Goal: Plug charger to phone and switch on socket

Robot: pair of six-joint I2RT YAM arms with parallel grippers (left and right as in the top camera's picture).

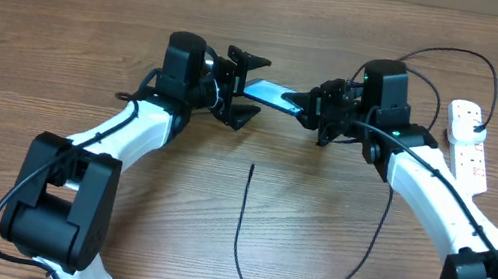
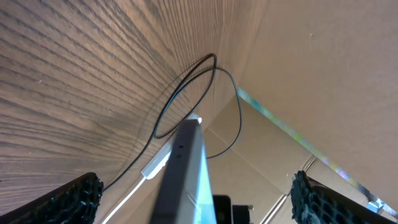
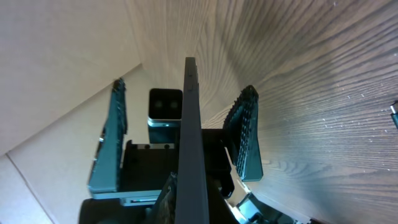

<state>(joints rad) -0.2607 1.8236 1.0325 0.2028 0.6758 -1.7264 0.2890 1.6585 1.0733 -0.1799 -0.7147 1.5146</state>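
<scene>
Right end effector (image 1: pixel 305 105) first: it is shut on one end of the phone (image 1: pixel 267 92), which looks lifted off the surface (image 1: pixel 67 18). My left end effector (image 1: pixel 245 88) is open wide around the phone's other end, not touching it. The phone's long side runs from one arm to the other, with the screen mostly up. It is stiff, smooth and slippery, and glass can crack, so I should pinch its flat faces gently. The charger (image 1: pixel 241 221) lies loose on the surface nearby, thin and floppy. I would grab it just behind its little tip (image 1: pixel 253 167), which points toward the phone.
</scene>
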